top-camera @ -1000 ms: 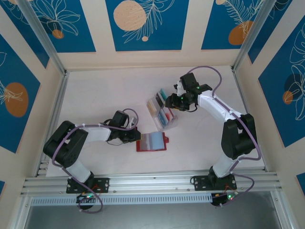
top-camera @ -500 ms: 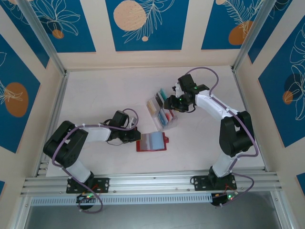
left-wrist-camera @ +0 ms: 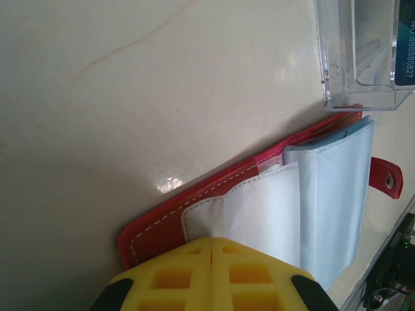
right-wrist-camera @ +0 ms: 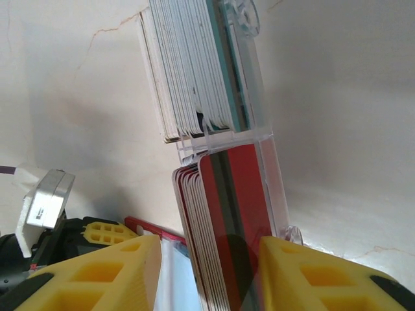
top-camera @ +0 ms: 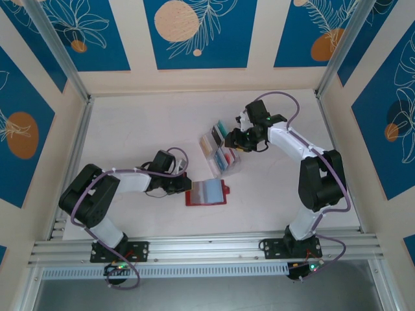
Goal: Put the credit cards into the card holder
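The card holder [top-camera: 209, 192] is a red wallet lying open on the table, its white and pale blue inner sleeves [left-wrist-camera: 324, 194] facing up. My left gripper [left-wrist-camera: 214, 242] is shut, with its yellow tips on the white sleeve at the wallet's left end; whether they pinch it I cannot tell. The credit cards [top-camera: 224, 159] stand in a clear rack [top-camera: 214, 144]: a red stack [right-wrist-camera: 237, 207] near me and a white and teal stack [right-wrist-camera: 194, 71] beyond it. My right gripper [right-wrist-camera: 211, 272] is open, one finger on each side of the red stack.
The clear rack [left-wrist-camera: 356, 65] stands just beyond the wallet's snap tab [left-wrist-camera: 387, 178]. The wallet's red edge [right-wrist-camera: 150, 230] and my left gripper's yellow fingers [right-wrist-camera: 107, 233] lie left of the red stack. Bare table extends left of and behind the rack.
My right gripper has stayed at the rack's near end, and its jaws have narrowed a little. The left arm and the wallet have not moved.
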You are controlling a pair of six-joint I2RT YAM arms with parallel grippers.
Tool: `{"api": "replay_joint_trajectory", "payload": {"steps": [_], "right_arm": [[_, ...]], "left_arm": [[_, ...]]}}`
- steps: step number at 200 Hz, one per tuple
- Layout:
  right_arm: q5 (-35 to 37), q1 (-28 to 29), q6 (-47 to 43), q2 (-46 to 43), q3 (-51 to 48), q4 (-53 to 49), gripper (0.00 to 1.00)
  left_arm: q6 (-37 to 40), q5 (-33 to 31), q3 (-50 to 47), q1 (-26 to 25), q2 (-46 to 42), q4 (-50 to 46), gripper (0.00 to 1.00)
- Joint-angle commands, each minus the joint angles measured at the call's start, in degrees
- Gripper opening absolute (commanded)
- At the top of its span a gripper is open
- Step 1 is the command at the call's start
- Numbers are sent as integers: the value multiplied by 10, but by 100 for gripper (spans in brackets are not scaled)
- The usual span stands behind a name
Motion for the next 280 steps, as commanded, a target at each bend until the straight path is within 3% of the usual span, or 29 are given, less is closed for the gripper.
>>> {"api": "replay_joint_trajectory", "payload": {"steps": [1, 280], "right_arm": [[-34, -5, -4, -26, -10, 2, 43], [-2, -20, -2, -48, -2, -21, 11]], "left_arm": [[1, -36, -21, -4, 33, -16, 3], [2, -35, -23, -3, 30, -19, 3]]}}
